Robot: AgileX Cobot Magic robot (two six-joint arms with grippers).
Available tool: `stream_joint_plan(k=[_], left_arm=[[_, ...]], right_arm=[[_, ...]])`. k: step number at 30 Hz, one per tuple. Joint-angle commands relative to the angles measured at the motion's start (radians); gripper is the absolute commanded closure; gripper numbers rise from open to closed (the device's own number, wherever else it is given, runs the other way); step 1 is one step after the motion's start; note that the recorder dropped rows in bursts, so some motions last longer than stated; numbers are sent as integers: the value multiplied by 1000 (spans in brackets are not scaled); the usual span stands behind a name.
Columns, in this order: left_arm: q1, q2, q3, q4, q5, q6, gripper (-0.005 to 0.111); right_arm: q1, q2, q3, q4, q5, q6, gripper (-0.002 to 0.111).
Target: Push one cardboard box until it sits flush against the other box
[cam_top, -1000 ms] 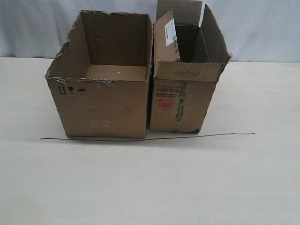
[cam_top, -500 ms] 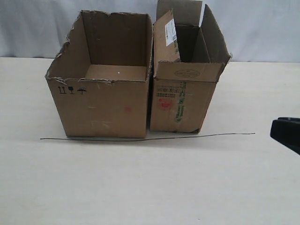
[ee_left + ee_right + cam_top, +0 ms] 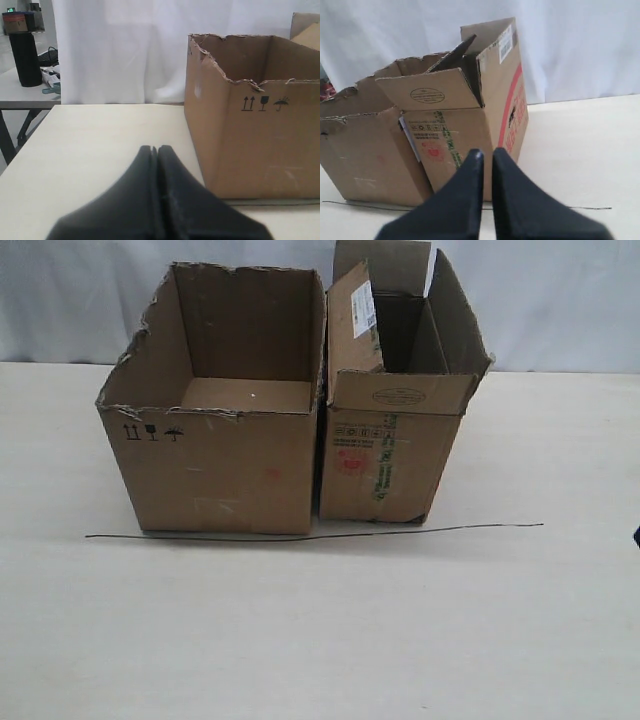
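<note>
Two open cartons stand side by side on a pale table (image 3: 320,640). The wide box (image 3: 222,415), ragged-rimmed with black handling symbols at one corner, sits left; the narrow box (image 3: 395,410) (flaps up, white label, green-red print on its end) stands just beside it, a thin dark seam between them. A thin wire (image 3: 310,533) lies along their front.

We see both boxes from the front, high up; our wrist cameras look low across the table (image 3: 300,640), sharing the plain box (image 3: 255,125).
</note>
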Motion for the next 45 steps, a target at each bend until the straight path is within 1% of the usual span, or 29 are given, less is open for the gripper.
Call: stream_joint_plan(k=[1,2,4,6,8,11,13,15,18,23,32,37,45], left_arm=[[1,-3,3,4,-5,-2,107],[1,-3,3,4,-5,-2,107],[1,-3,3,4,-5,-2,107],[1,-3,3,4,-5,-2,107],[1,-3,3,4,-5,-2,107],[1,-3,3,4,-10,-2,107],[1,-3,3,4,-10,-2,107],[1,-3,3,4,-10,-2,107],[1,-3,3,4,-10,-2,107],[1,-3,3,4,-10,-2,107],[1,-3,3,4,-10,-2,107],[1,-3,3,4,-10,-2,107],[1,-3,3,4,-10,-2,107]], right_arm=[[-63,-147,38,-446,-33,402,103],[-99,-181,38,-523,-28,457,103],[-184,-243,38,-589,3,480,103],[-267,-301,38,-591,66,454,103],[-328,-305,38,-591,162,409,103],[-376,-305,38,-591,288,351,103],[-384,-305,38,-591,360,330,103],[-384,-305,38,-591,394,309,103],[-384,-305,38,-578,394,309,103],[-384,-305,38,-480,402,309,103],[-384,-305,38,-482,417,309,103],[-384,-305,38,-527,417,364,103],[-380,-305,38,-512,417,366,103]])
